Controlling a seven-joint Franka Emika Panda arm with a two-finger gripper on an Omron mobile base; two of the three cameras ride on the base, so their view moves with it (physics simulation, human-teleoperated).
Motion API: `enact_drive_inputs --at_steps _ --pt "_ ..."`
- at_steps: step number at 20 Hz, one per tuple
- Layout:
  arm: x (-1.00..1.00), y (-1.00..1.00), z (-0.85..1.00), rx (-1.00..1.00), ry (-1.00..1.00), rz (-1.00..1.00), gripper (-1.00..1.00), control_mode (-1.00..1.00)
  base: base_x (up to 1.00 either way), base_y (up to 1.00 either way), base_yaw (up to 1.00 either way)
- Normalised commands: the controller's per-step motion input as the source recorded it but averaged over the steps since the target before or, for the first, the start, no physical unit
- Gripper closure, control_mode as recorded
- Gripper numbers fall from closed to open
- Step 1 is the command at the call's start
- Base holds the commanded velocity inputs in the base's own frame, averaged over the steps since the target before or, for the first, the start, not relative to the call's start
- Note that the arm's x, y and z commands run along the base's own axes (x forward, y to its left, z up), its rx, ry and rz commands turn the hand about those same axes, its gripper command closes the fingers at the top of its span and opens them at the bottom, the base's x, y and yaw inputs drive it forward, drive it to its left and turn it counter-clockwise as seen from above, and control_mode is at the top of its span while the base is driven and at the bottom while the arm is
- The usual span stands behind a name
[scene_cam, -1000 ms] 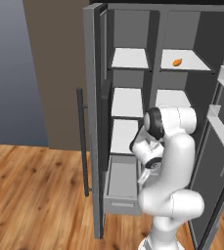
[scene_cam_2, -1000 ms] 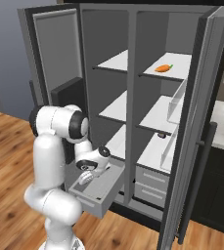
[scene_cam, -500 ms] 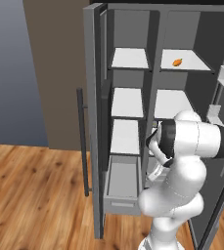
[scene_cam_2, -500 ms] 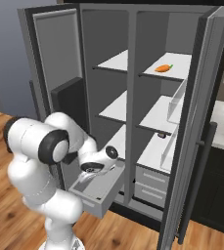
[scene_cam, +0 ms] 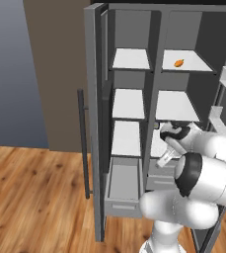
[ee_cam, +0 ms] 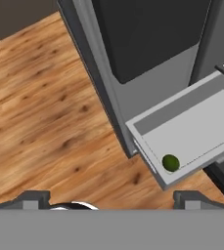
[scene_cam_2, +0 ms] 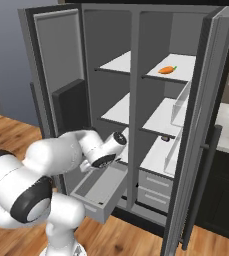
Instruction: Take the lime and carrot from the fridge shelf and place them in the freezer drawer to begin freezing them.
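Observation:
The dark green lime [ee_cam: 170,162] lies in a near corner of the pulled-out grey freezer drawer [ee_cam: 191,129], which also appears at the fridge's lower left [scene_cam: 124,184] [scene_cam_2: 100,187]. The orange carrot [scene_cam: 178,63] [scene_cam_2: 167,70] rests on the fridge shelf [scene_cam: 196,63] [scene_cam_2: 186,62], topmost in the right column. My gripper [ee_cam: 112,201] is open and empty, its fingertips [ee_cam: 33,197] spread wide, looking down at the drawer and the floor. My hand [scene_cam: 176,133] [scene_cam_2: 115,145] hovers in front of the drawer, level with the lowest shelves.
Both fridge doors stand open: the left one [scene_cam: 95,123] with a long bar handle, the right one [scene_cam_2: 198,130] with door bins. A small dark item [scene_cam_2: 163,136] sits on the lowest right shelf. Two pale drawers [scene_cam_2: 153,187] lie below it. Wooden floor [ee_cam: 50,97] surrounds the fridge.
My arm has swung round and my hand has risen up and to the right, away from the drawer. The jaws stayed open. The carrot has not moved.

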Motion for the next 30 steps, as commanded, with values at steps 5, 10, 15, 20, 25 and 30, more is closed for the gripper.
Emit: enact_drive_inputs --at_steps 5,10,15,20,25,30 --pt "-0.05 -0.17 1.0 0.08 0.14 0.0 -1.0 -1.0 0.0 0.0 0.0" --pt "-0.4 0.02 0.83 0.08 0.08 -0.02 -1.0 -1.0 0.0 0.0 0.0" --pt "-0.56 0.18 0.64 0.03 0.02 -0.11 -1.0 -1.0 0.0 0.0 0.0" --pt "-0.57 0.36 0.34 0.0 0.0 -0.25 -1.0 -1.0 0.0 0.0 0.0" --pt "-0.44 0.38 0.14 0.0 0.0 -0.3 -1.0 -1.0 0.0 0.0 0.0" --pt "-0.11 0.04 0.0 0.0 0.0 -0.2 -1.0 -1.0 0.0 0.0 0.0"
